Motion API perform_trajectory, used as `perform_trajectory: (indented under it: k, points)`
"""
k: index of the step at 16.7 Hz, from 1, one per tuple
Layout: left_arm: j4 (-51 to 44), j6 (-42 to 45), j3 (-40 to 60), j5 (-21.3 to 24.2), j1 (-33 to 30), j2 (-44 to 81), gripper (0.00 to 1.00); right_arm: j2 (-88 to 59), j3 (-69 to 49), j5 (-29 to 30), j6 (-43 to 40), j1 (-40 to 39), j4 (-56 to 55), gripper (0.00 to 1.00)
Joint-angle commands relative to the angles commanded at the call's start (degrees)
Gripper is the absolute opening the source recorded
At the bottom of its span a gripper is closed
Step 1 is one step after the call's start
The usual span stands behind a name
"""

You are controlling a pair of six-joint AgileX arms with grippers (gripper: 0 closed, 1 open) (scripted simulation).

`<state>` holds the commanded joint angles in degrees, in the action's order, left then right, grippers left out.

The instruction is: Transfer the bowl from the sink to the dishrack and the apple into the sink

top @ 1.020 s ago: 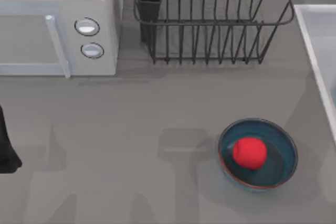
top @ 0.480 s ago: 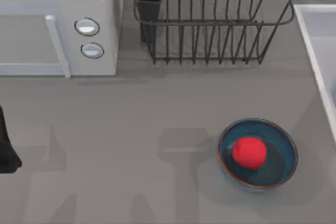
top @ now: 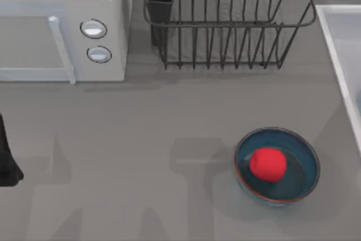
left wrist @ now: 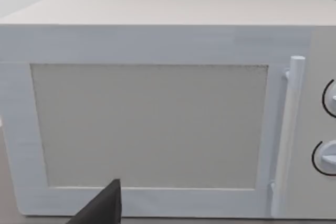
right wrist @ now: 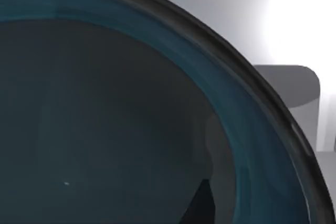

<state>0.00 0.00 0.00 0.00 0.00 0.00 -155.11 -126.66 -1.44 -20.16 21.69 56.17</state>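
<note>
Close under the right gripper (right wrist: 202, 205) lay the bowl (right wrist: 105, 119), its dark teal hollow and rim seen against pale walls, so I judged it to sit in the sink (top: 333, 38), right of the dishrack (top: 225, 23). Whether this gripper's fingers were apart or together I could not tell. Farther off, in front of the dishrack's right end, a second bowl (top: 299, 162) stood on the surface with the apple (top: 267, 163) resting inside it. Left of the dishrack, the left gripper (left wrist: 102, 208) hung parked facing the microwave (left wrist: 157, 124) (its state could not be told either). The glazed rim looked slippery: a shallow pinch could let the bowl tip or drop. Carried low, it could catch the dishrack's upright bars.
</note>
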Motion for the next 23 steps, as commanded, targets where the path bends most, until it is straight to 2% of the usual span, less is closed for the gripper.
perform_trajectory:
  k: [4, 5, 16, 23]
  points:
    - [0.00, 0.00, 0.00, 0.00, 0.00, 0.00, 1.00, 0.00, 0.00, 0.00, 0.00, 0.00, 0.00, 0.02]
    - [0.00, 0.00, 0.00, 0.00, 0.00, 0.00, 1.00, 0.00, 0.00, 0.00, 0.00, 0.00, 0.00, 0.00]
    - [0.00, 0.00, 0.00, 0.00, 0.00, 0.00, 1.00, 2.29, 1.18, -0.13, -0.81, 0.49, 1.07, 0.00]
    - [0.00, 0.00, 0.00, 0.00, 0.00, 0.00, 1.00, 25.65, 12.64, -1.05, -10.08, 8.23, 13.59, 0.00]
